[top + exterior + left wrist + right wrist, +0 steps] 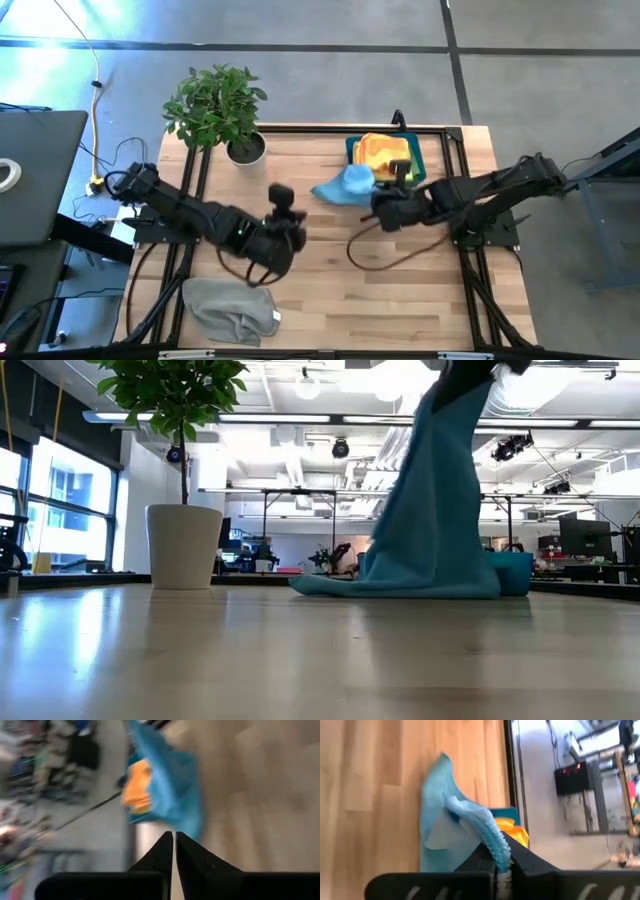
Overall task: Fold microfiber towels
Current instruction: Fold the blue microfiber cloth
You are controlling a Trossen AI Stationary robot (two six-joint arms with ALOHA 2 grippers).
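Note:
My right gripper (372,192) is raised over the table's far middle and is shut on a light blue towel (345,185). The towel hangs down from it in the low view (430,500). My left gripper (281,196) is shut and empty over the table's middle, left of the blue towel; its fingertips meet in the left wrist view (174,842). A grey towel (230,310) lies crumpled on the table near the front left. Orange and yellow towels (383,152) lie in the blue bin (352,150). My right gripper pinches a bunched fold of the light blue towel's upper end (496,845) between its two fingers. The towel hangs below the fingers. Its lower end (400,585) rests spread on the table beside the bin.
A potted plant (218,105) stands at the far left of the table. The blue bin sits at the far edge, right of the middle. A dark cable (385,262) loops on the table under the right arm. Bare wood (400,300) lies at the near right.

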